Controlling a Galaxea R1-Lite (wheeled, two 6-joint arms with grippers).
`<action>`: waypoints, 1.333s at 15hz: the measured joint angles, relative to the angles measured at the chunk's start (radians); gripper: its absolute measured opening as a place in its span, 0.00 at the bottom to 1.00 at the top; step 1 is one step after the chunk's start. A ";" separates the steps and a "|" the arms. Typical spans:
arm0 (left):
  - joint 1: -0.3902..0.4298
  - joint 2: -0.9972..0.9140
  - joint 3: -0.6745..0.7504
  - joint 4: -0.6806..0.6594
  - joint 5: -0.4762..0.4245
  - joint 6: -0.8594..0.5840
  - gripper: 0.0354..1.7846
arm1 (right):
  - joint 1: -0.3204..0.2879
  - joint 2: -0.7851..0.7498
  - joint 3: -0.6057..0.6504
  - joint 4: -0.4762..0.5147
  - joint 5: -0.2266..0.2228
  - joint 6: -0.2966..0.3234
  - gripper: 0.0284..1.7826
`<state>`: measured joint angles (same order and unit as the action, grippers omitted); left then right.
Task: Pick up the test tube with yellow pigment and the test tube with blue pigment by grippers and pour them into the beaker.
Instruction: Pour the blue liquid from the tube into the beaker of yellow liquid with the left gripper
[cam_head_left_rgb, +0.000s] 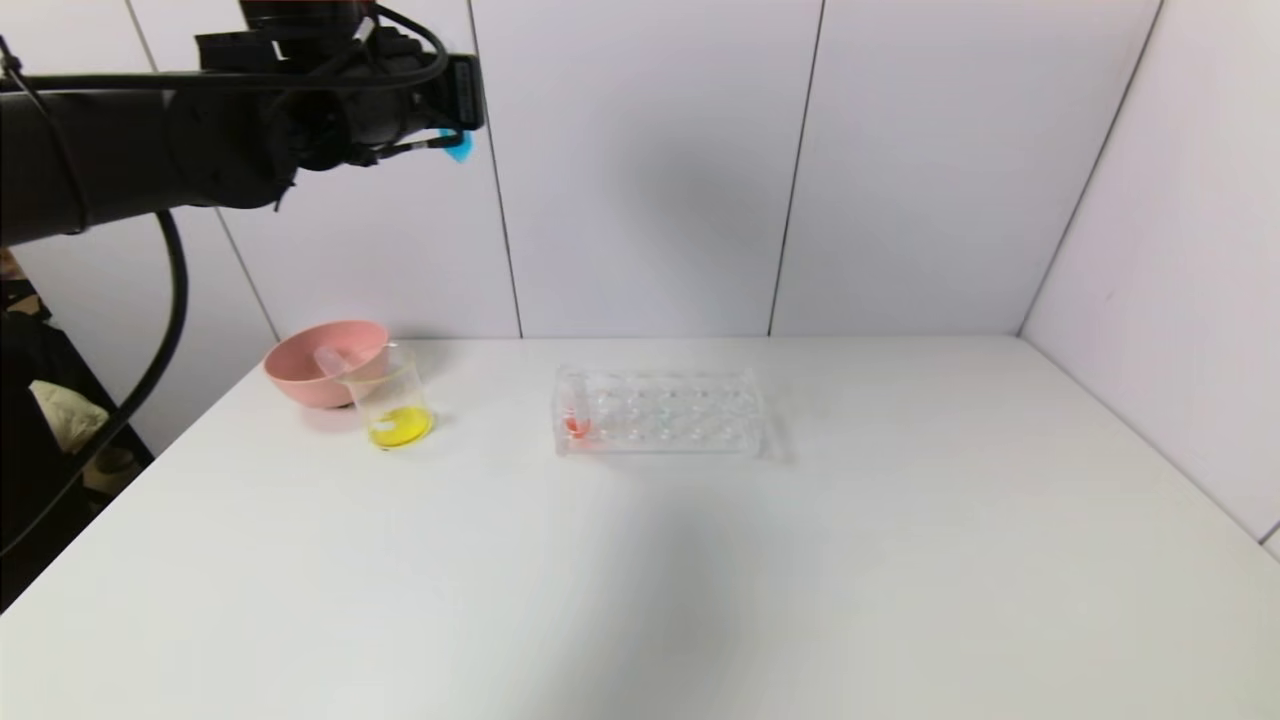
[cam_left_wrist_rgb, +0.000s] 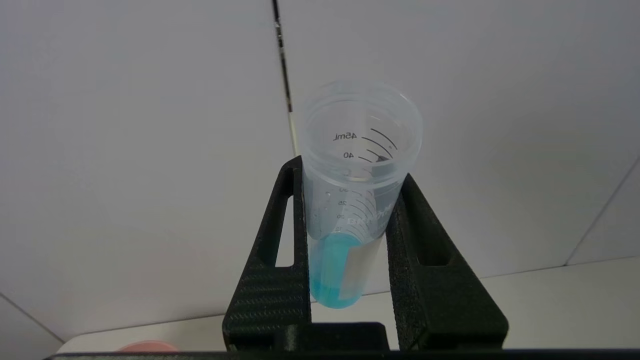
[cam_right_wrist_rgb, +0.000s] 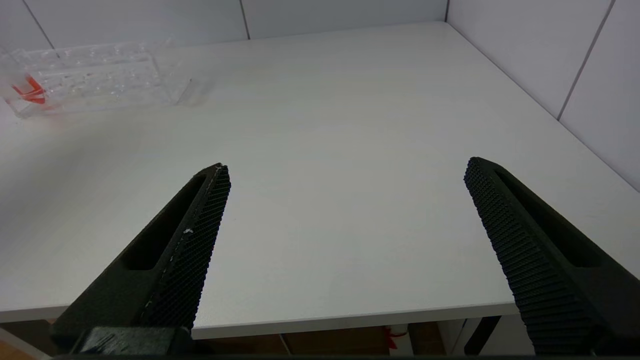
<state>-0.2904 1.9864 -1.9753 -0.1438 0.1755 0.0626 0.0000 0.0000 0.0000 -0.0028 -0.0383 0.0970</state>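
White panels and a white table (cam_head_left_rgb: 700, 560) fill the head view. At left of centre, the beaker (cam_head_left_rgb: 392, 400) holds yellow liquid beside a pink bowl (cam_head_left_rgb: 318, 362) with an empty-looking tube lying in it; the rack (cam_head_left_rgb: 660, 410) sits mid-frame. At upper left, the left gripper (cam_head_left_rgb: 455, 135) hangs high.

Left wrist view: it's clamped on the blue tube (cam_left_wrist_rgb: 350, 200), mouth up.

Right wrist view: the right gripper (cam_right_wrist_rgb: 345, 200) hovers spread wide, empty, low over the table edge.

Looks like yellow is done; next, bring blue over the beaker and tip.
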 joint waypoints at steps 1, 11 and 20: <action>0.046 -0.006 0.001 0.025 -0.049 0.000 0.24 | 0.000 0.000 0.000 0.000 0.000 0.000 0.96; 0.385 -0.008 0.033 0.288 -0.378 0.174 0.24 | 0.000 0.000 0.000 0.000 0.000 0.000 0.96; 0.470 0.027 -0.009 0.543 -0.424 0.631 0.24 | 0.000 0.000 0.000 0.000 0.000 0.000 0.96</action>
<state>0.1794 2.0138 -1.9838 0.3987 -0.2485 0.6932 0.0000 0.0000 0.0000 -0.0032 -0.0383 0.0974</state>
